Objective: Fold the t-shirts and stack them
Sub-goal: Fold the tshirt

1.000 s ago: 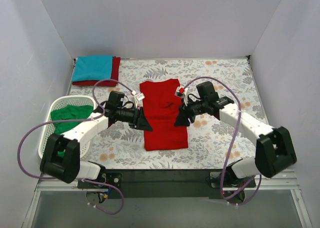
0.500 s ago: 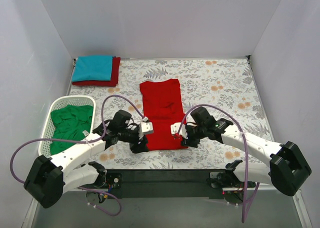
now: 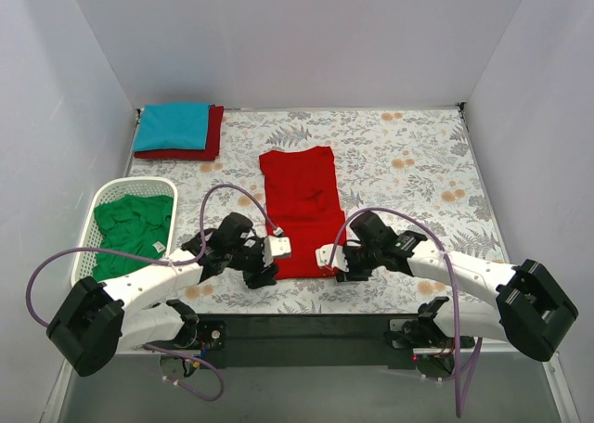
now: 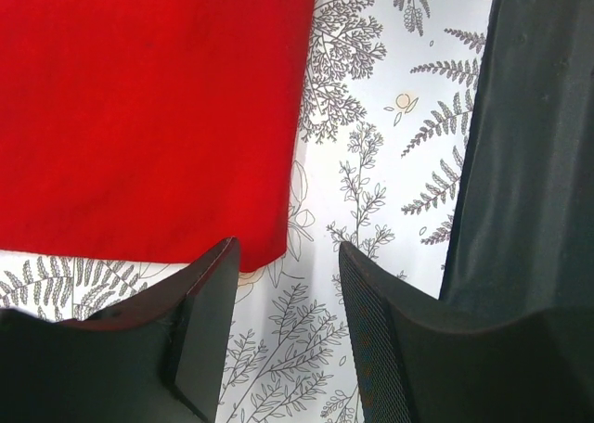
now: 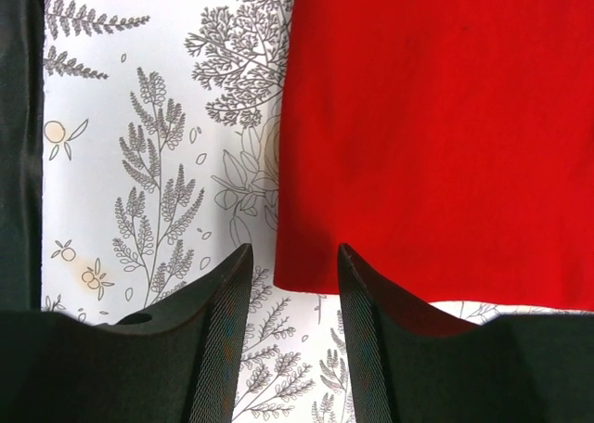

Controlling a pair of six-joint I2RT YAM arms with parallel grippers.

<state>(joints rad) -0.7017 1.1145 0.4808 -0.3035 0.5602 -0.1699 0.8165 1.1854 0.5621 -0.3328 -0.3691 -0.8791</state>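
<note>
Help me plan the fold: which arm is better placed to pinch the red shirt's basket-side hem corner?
Left: the left pincer, open, is lined up on that corner of the red shirt; the right pincer frames the other.

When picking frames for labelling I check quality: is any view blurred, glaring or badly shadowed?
Top external: soft, even light, no glare, only faint shadows on the table, and the red t-shirt is crisp. Left wrist: cloth and fern print are sharp, while the left hand is dark and low in detail. Right wrist: much the same, with sharp cloth and a dark right hand. No motion blur shows in either.
</note>
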